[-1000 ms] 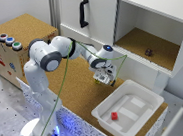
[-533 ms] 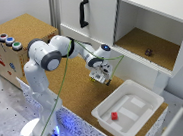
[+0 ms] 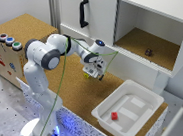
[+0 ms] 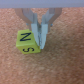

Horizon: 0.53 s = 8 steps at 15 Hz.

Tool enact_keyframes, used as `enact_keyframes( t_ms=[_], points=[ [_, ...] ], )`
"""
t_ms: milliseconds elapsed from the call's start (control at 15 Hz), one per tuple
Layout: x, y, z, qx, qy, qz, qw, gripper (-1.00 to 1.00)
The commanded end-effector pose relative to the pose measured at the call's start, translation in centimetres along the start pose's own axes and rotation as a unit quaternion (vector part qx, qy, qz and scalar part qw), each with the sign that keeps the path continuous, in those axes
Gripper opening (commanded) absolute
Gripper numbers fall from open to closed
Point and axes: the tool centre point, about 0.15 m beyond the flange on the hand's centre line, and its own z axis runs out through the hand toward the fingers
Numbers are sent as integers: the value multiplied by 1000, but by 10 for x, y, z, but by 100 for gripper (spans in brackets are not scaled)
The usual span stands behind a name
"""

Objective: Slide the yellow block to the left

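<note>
On the exterior view's left, a cork-topped box with coloured buttons (image 3: 8, 41) is seen, and the arm is stretched from its base toward the middle of the cork worktop (image 3: 73, 94). At the centre of that view the pincer (image 3: 94, 73) is lowered to the worktop just in front of the cabinet, and the yellow block (image 3: 86, 75) is glimpsed at roughly nine o'clock from it, touching or nearly touching its tips and largely hidden by them.

In the wrist view the yellow block (image 4: 28, 42) is shown as a small cube marked with black letters, resting flat on the cork. The pincer (image 4: 38, 43) is seen with its two fingers drawn close together, only a narrow gap left between them, and nothing is held in that gap. The fingers stand against one side face of the block rather than astride it, so the block lies wholly to one side of the tips.

That side-on contact is judged to be the relation on which the slide depends: a push is to be delivered through the closed fingers, away from them and through the cube's centre. An off-centre push would likely turn the cube instead of carrying it.

Further toward the exterior view's right, a small red block (image 3: 114, 115) is seen in the white tray (image 3: 143, 97), and a small dark object (image 3: 148, 52) sits in the open cabinet shelf (image 3: 140, 45).
</note>
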Motion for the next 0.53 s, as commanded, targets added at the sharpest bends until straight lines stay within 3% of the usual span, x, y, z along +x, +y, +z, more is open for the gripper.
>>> enact_keyframes(
  t_ms=[0,467],
  points=[
    [7,-54,7,-2,-43,4,999,-100],
    [27,-110,12,13,-44,-8,999,-100]
  ],
)
